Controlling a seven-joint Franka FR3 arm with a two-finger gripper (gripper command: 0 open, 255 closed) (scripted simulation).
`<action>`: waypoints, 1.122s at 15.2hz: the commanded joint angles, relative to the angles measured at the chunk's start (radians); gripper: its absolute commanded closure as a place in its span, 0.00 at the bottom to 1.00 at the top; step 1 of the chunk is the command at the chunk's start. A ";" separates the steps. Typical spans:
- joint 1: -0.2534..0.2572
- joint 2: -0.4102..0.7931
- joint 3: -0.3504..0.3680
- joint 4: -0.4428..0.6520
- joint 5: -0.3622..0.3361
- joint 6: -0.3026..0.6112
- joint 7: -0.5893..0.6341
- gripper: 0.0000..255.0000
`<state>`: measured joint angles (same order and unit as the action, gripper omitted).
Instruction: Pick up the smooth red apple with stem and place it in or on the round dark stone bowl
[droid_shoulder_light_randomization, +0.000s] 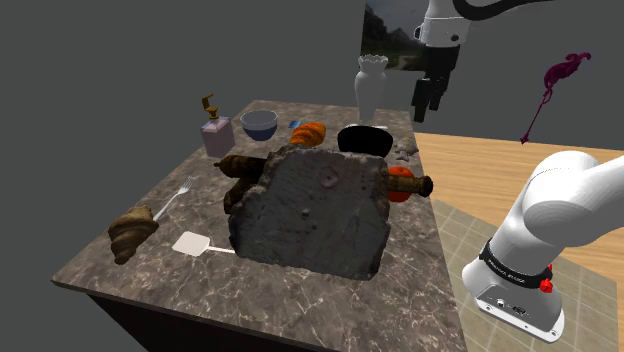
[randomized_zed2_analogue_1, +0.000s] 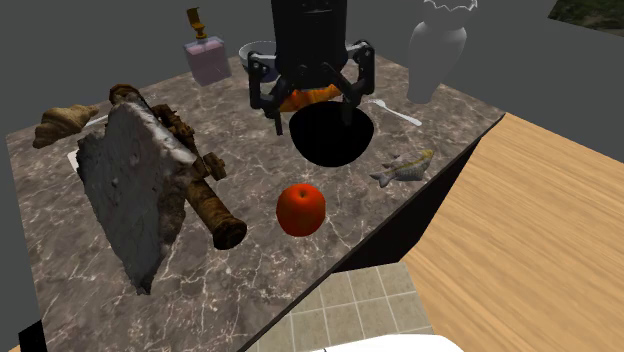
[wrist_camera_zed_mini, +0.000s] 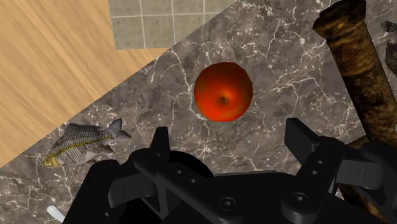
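Gripper (wrist_camera_zed_mini: 229, 130) high above the marble table (wrist_camera_zed_mini: 280, 38), jaws spread wide and clasping nothing. Straight below it, red apple (wrist_camera_zed_mini: 222, 91), dark dimple facing up, free on the marble and not yet touched.

Judged from that: a long drop to make, so plenty of room for drift off centre. Round and smooth, hence likely to squirt sideways from a pinch off the middle, or to roll on a nudge from one side landing first.

Just beside the apple, rusty brown cylinder (wrist_camera_zed_mini: 356, 70). Danger of catching it on a wide approach, or of knocking the apple against it. Toward the other side, striped fish (wrist_camera_zed_mini: 83, 143) near the table edge, with floor (wrist_camera_zed_mini: 57, 57) beyond. Possible loss of a rolling apple over that edge.

Farther on, round dark bowl (randomized_zed2_analogue_1: 335, 150), near the apple but apart from it, partly behind the gripper in the second exterior view. Short carry, yet risk of clipping the rim on a low pass, or of a bounce out from a high release.

Farthest, white vase (randomized_zed2_analogue_1: 437, 55), well apart from the bowl.
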<state>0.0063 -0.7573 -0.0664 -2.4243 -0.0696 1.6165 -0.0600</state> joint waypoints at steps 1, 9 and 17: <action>0.000 0.000 0.000 0.000 0.000 0.000 0.000 0.00; 0.009 0.001 -0.015 -0.276 0.040 0.335 0.027 0.00; 0.011 0.044 -0.020 -0.366 0.041 0.472 0.027 0.00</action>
<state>0.0188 -0.7157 -0.0843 -2.7799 -0.0269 2.0750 -0.0311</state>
